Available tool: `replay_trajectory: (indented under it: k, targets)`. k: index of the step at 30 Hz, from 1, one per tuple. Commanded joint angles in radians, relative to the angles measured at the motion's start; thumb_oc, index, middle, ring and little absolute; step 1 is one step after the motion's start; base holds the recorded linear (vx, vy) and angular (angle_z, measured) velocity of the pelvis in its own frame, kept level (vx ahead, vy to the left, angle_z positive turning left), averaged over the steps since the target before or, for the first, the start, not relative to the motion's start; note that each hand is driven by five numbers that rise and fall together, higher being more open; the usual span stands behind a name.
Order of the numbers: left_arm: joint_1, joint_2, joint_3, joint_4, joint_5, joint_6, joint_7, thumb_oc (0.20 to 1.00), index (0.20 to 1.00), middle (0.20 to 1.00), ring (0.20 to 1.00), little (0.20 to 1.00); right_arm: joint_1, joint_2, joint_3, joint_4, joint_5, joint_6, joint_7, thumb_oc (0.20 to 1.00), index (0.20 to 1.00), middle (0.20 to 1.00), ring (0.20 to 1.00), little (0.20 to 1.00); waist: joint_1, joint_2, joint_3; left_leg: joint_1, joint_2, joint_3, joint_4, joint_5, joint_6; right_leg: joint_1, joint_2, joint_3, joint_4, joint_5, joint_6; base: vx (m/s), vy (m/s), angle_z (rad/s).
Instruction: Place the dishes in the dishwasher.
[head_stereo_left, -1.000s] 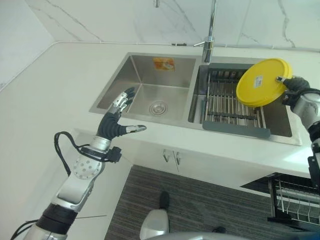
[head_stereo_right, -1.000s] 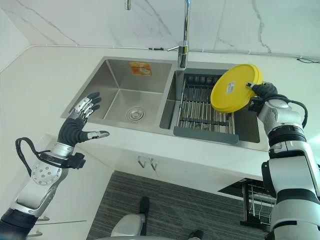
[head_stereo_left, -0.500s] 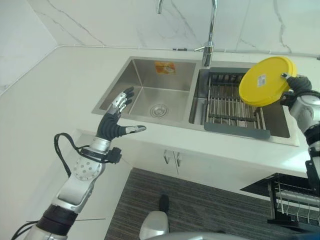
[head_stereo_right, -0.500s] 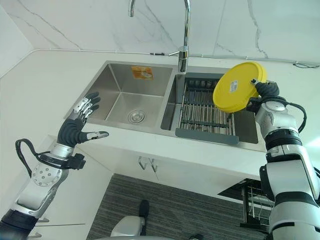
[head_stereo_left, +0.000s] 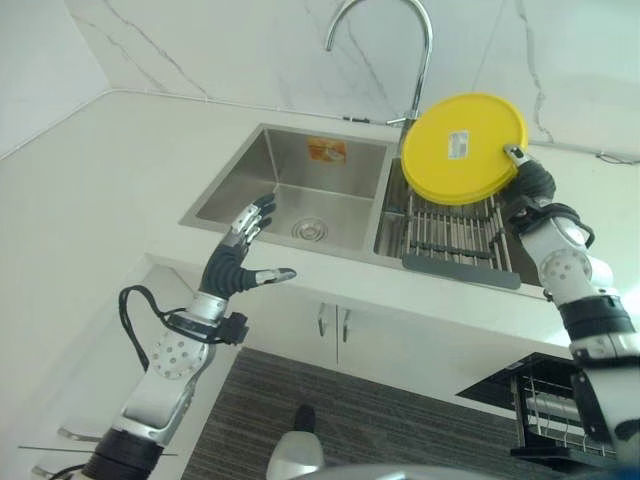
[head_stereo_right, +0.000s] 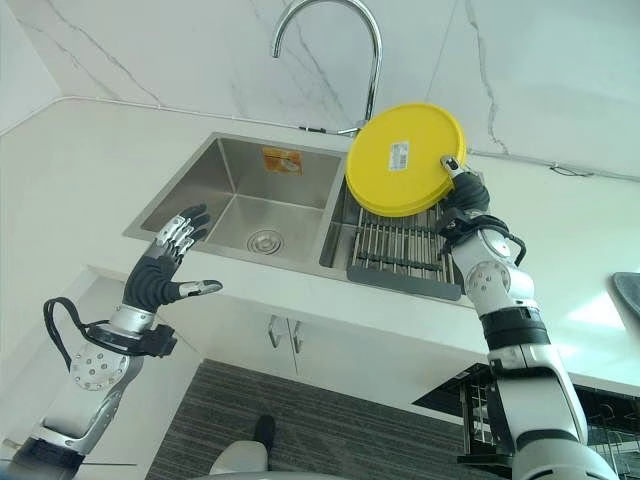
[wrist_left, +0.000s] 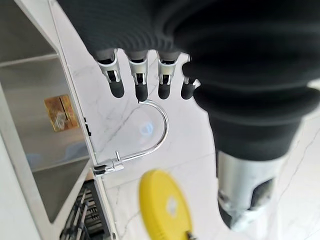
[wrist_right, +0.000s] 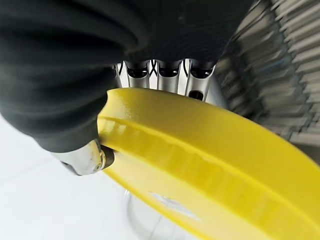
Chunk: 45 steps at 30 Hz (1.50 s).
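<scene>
From the head views, the right hand (head_stereo_right: 462, 196) pinches the round yellow plastic plate (head_stereo_right: 404, 160) by its rim, raised beside the curved steel tap (head_stereo_right: 330, 45); a swing could knock it. The left hand (head_stereo_left: 238, 258) hangs open, empty. In the right wrist view, thumb and fingers (wrist_right: 165, 75) clamp only the edge, so it might slip.

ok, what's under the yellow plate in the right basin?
A metal drying rack sits in the right basin below the yellow plate, which the right hand holds tilted by its rim. The plate covers the rack's far end and the tap base, so anything there is hidden.
</scene>
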Motion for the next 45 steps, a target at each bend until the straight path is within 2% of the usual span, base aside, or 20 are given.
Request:
replay_trajectory:
  k: [1,5,6,7,8,9,11,14,18,19,20,23,26,28,33,35,36,37,41,45]
  targets:
    - [-0.009,0.002,-0.009,-0.058,-0.004,-0.097,0.007,1.0,1.0,1.0,1.0,1.0,-0.059,-0.032,-0.064,-0.075,-0.005,-0.119,-0.03,0.2,0.2,0.2,0.2,0.2,-0.003,-0.005,-0.05,0.105,0.076,0.079,0.001,-0.134,-0.061,-0.058,0.015,-0.001,0.0,-0.048,-0.072,-0.05,-0.027,-0.08]
    - [-0.006,-0.039,0.003,-0.106,-0.004,-0.103,0.025,1.0,1.0,1.0,1.0,1.0,0.056,0.02,-0.086,-0.323,-0.107,-0.12,-0.063,0.2,0.2,0.2,0.2,0.2,-0.042,-0.01,-0.047,0.135,0.076,0.09,0.001,-0.143,-0.059,-0.068,0.042,0.054,0.0,-0.051,-0.084,-0.07,0.013,-0.16]
    - [-0.013,-0.053,0.002,-0.114,-0.004,-0.105,0.023,1.0,1.0,1.0,1.0,1.0,0.076,0.035,-0.092,-0.357,-0.116,-0.125,-0.067,0.2,0.2,0.2,0.2,0.2,-0.048,-0.008,-0.043,0.154,0.06,0.088,0.001,-0.136,-0.056,-0.071,0.046,0.076,0.0,-0.047,-0.085,-0.07,0.14,-0.33]
    - [-0.022,-0.073,0.007,-0.121,-0.008,-0.11,0.024,1.0,1.0,1.0,1.0,1.0,0.1,0.057,-0.086,-0.393,-0.131,-0.137,-0.067,0.2,0.2,0.2,0.2,0.2,-0.033,-0.021,-0.019,0.124,-0.025,-0.006,0.096,-0.203,-0.027,-0.071,0.037,0.127,0.0,-0.036,-0.085,-0.09,0.185,-0.44]
    - [-0.023,-0.084,0.018,-0.124,0.011,-0.121,0.047,1.0,1.0,1.0,1.0,1.0,0.116,0.073,-0.068,-0.419,-0.122,-0.147,-0.051,0.2,0.2,0.2,0.2,0.2,-0.032,-0.024,-0.01,0.099,-0.061,-0.032,0.123,-0.231,-0.003,-0.075,0.029,0.154,0.0,-0.025,-0.076,-0.08,0.269,-0.57]
    - [-0.031,-0.09,0.029,-0.128,0.028,-0.132,0.058,1.0,1.0,1.0,1.0,1.0,0.143,0.101,-0.06,-0.441,-0.129,-0.166,-0.033,0.2,0.2,0.2,0.2,0.2,-0.043,-0.019,-0.004,0.116,-0.062,-0.007,0.09,-0.228,0.013,-0.079,0.023,0.169,0.0,-0.015,-0.065,-0.08,0.239,-0.93]
    - [-0.042,-0.095,0.039,-0.136,0.055,-0.131,0.092,1.0,1.0,1.0,1.0,1.0,0.188,0.144,-0.053,-0.479,-0.143,-0.196,-0.007,0.2,0.2,0.2,0.2,0.2,-0.05,-0.02,-0.001,0.134,-0.087,-0.033,0.056,-0.222,0.039,-0.098,0.012,0.205,0.0,0.018,-0.046,-0.03,0.237,-1.48]
    - [-0.08,-0.096,0.03,-0.162,0.095,-0.103,0.093,1.0,1.0,1.0,1.0,1.0,0.302,0.136,-0.093,-0.593,-0.151,-0.231,0.0,0.2,0.2,0.2,0.2,0.2,-0.097,-0.031,0.011,0.153,-0.109,-0.009,0.031,-0.222,0.058,-0.129,-0.008,0.233,0.0,0.071,-0.01,0.01,0.239,-0.78]
    - [-0.128,-0.063,0.01,-0.171,0.135,-0.107,0.084,1.0,1.0,1.0,1.0,1.0,0.352,0.123,-0.128,-0.606,-0.154,-0.274,0.038,0.2,0.2,0.2,0.2,0.2,-0.12,-0.049,0.045,0.165,-0.118,-0.009,0.03,-0.243,0.068,-0.183,-0.034,0.21,0.021,0.123,0.021,-0.04,0.078,-0.31]
    - [-0.132,-0.058,0.012,-0.173,0.131,-0.106,0.083,1.0,1.0,1.0,1.0,1.0,0.35,0.122,-0.131,-0.6,-0.15,-0.276,0.045,0.2,0.2,0.2,0.2,0.2,-0.117,-0.05,0.05,0.177,-0.116,-0.002,0.027,-0.255,0.068,-0.18,-0.033,0.182,0.019,0.125,0.029,-0.03,0.028,-0.51]
    - [-0.137,-0.045,0.014,-0.184,0.132,-0.109,0.094,1.0,1.0,1.0,1.0,1.0,0.343,0.12,-0.135,-0.595,-0.144,-0.279,0.058,0.2,0.2,0.2,0.2,0.2,-0.11,-0.052,0.064,0.186,-0.114,0.017,0.023,-0.261,0.068,-0.191,-0.041,0.119,0.034,0.139,0.033,-0.06,0.036,-0.65]
    - [-0.15,-0.04,0.011,-0.188,0.131,-0.11,0.096,1.0,1.0,1.0,1.0,1.0,0.322,0.107,-0.134,-0.582,-0.139,-0.28,0.066,0.2,0.2,0.2,0.2,0.2,-0.106,-0.048,0.069,0.193,-0.108,0.055,0.011,-0.258,0.077,-0.187,-0.031,0.074,0.07,0.11,0.026,-0.12,0.062,-1.27]
    - [-0.181,-0.051,-0.025,-0.187,0.158,-0.095,0.095,1.0,1.0,1.0,1.0,1.0,0.325,0.101,-0.128,-0.593,-0.173,-0.283,0.057,0.2,0.2,0.2,0.2,0.2,-0.12,-0.039,0.061,0.18,-0.103,0.08,0.012,-0.252,0.091,-0.183,-0.026,0.098,0.118,0.059,0.002,-0.09,0.028,-0.41]
    - [-0.192,-0.052,-0.058,-0.175,0.195,-0.092,0.085,1.0,1.0,1.0,1.0,1.0,0.355,0.106,-0.121,-0.6,-0.177,-0.303,0.078,0.2,0.2,0.2,0.2,0.2,-0.116,-0.048,0.055,0.182,-0.101,0.093,0.016,-0.258,0.087,-0.175,-0.104,0.087,0.11,0.144,0.02,-0.04,-0.173,-0.07]
    - [-0.205,-0.038,-0.098,-0.166,0.213,-0.086,0.022,1.0,1.0,1.0,1.0,1.0,0.371,0.129,-0.125,-0.616,-0.177,-0.297,0.085,0.2,0.2,0.2,0.2,0.2,-0.098,-0.055,0.047,0.186,-0.056,0.09,0.044,-0.273,0.055,-0.152,-0.232,0.05,0.041,0.277,0.075,0.01,-0.323,-0.1]
    - [-0.205,-0.027,-0.097,-0.164,0.214,-0.093,0.009,1.0,1.0,1.0,1.0,1.0,0.376,0.129,-0.131,-0.623,-0.172,-0.292,0.09,0.2,0.2,0.2,0.2,0.2,-0.096,-0.055,0.043,0.182,-0.032,0.08,0.059,-0.276,0.043,-0.149,-0.253,0.053,0.026,0.298,0.083,0.01,-0.45,-0.03]
    - [-0.207,-0.02,-0.096,-0.165,0.213,-0.095,0.008,1.0,1.0,1.0,1.0,1.0,0.377,0.126,-0.137,-0.628,-0.162,-0.291,0.09,0.2,0.2,0.2,0.2,0.2,-0.099,-0.055,0.041,0.176,-0.013,0.07,0.071,-0.276,0.038,-0.15,-0.25,0.074,0.027,0.284,0.08,-0.01,-0.555,-0.04]
    - [-0.213,-0.015,-0.093,-0.17,0.215,-0.097,0.001,1.0,1.0,1.0,1.0,1.0,0.381,0.126,-0.141,-0.638,-0.154,-0.29,0.09,0.2,0.2,0.2,0.2,0.2,-0.105,-0.056,0.04,0.163,0.015,0.055,0.095,-0.277,0.03,-0.152,-0.232,0.11,0.042,0.237,0.07,-0.04,-0.628,0.02]
    - [-0.206,-0.011,-0.086,-0.182,0.249,-0.092,0.034,1.0,1.0,1.0,1.0,1.0,0.322,0.102,-0.125,-0.63,-0.124,-0.261,0.101,0.2,0.2,0.2,0.2,0.2,-0.101,-0.047,0.024,0.148,0.115,0.065,0.109,-0.235,-0.026,-0.139,-0.153,0.098,0.045,0.103,0.051,-0.08,-0.604,0.09]
    - [-0.183,-0.021,-0.067,-0.167,0.261,-0.105,0.066,1.0,1.0,1.0,1.0,1.0,0.254,0.096,-0.089,-0.613,-0.142,-0.206,0.118,0.2,0.2,0.2,0.2,0.2,-0.114,-0.028,0.016,0.145,0.174,0.087,0.091,-0.174,-0.074,-0.152,-0.091,0.13,0.02,0.079,0.024,-0.07,-0.393,-0.32]
